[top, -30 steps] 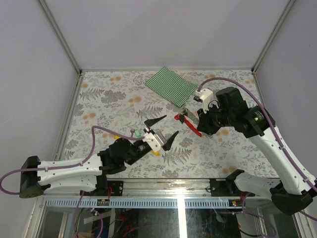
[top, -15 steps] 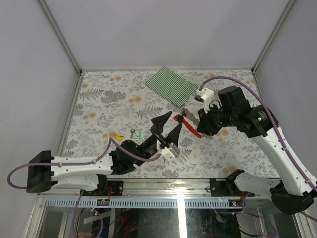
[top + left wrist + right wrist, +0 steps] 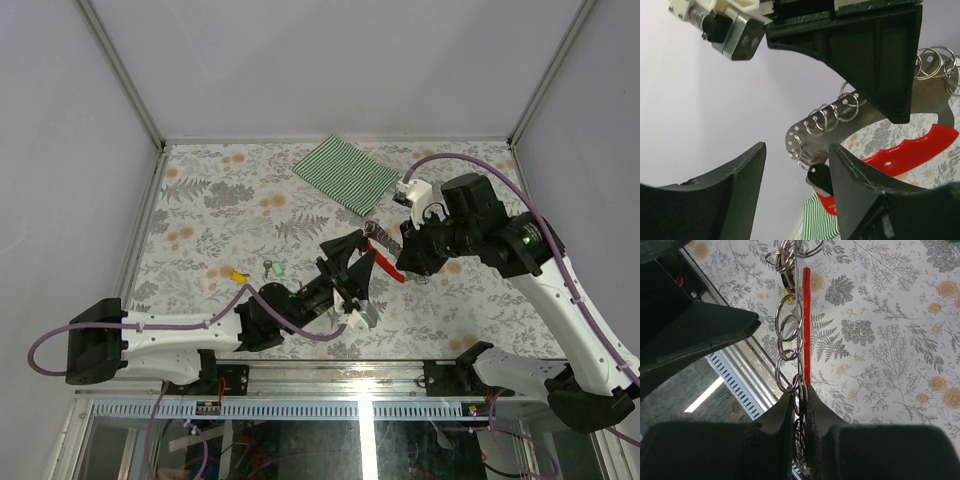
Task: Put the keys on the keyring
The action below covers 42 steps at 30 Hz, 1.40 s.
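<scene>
Hanging above the table (image 3: 210,205), the keyring (image 3: 388,264) is pinched in the right end effector (image 3: 380,243), with the left end effector (image 3: 352,262) spread just beside it. The yellow key (image 3: 237,276) and green key (image 3: 276,268) lie on the table.

Left wrist: spread fingers (image 3: 725,200) frame the ringed plate.

Right wrist: fingers (image 3: 775,425) are pressed onto that plate beside the red strap.

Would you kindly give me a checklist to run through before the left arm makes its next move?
1. Right claw clamped on the keyring: ok.
2. Left claw open: ok.
3. Left claw carrying a key: not ok, it is empty.
4. Yellow key and green key lying free in the overhead view: ok.
5. Second yellow key located: cannot tell.
</scene>
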{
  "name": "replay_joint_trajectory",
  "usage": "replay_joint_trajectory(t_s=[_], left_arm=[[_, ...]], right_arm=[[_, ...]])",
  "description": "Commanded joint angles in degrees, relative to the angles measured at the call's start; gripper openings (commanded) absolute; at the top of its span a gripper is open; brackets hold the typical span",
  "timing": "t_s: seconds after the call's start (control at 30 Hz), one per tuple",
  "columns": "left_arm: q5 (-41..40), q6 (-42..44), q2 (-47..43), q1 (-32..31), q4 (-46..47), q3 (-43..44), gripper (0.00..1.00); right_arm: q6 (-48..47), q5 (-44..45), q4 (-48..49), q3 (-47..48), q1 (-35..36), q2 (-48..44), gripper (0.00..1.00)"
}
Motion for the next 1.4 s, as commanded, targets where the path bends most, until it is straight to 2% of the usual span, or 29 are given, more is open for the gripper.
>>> replay_joint_trajectory(t_s=[0.0, 0.27, 0.67, 1.07, 1.37], left_arm=[[1.90, 4.70, 1.87, -0.32, 8.08, 2.70, 0.53], [1.86, 7.90, 3.70, -0.36, 9.92, 3.25, 0.48], [1.59, 11.60, 4.55, -0.32, 7.93, 3.69, 0.44], [-0.11, 15.16, 6.71, -0.32, 9.24, 4.38, 0.44], [-0.47, 16.67, 8.00, -0.34, 10.14, 5.32, 0.38]], right_arm=[[1.16, -2.05, 0.04, 2.81, 0.06, -0.49, 0.03], [1.05, -2.18, -0.06, 2.98, 0.06, -1.00, 0.04], [1.35, -2.74, -0.17, 3.47, 0.06, -1.49, 0.04], [1.36, -3.28, -0.41, 3.80, 0.06, -2.16, 0.04], [1.39, -3.38, -0.41, 3.74, 0.09, -2.51, 0.04]])
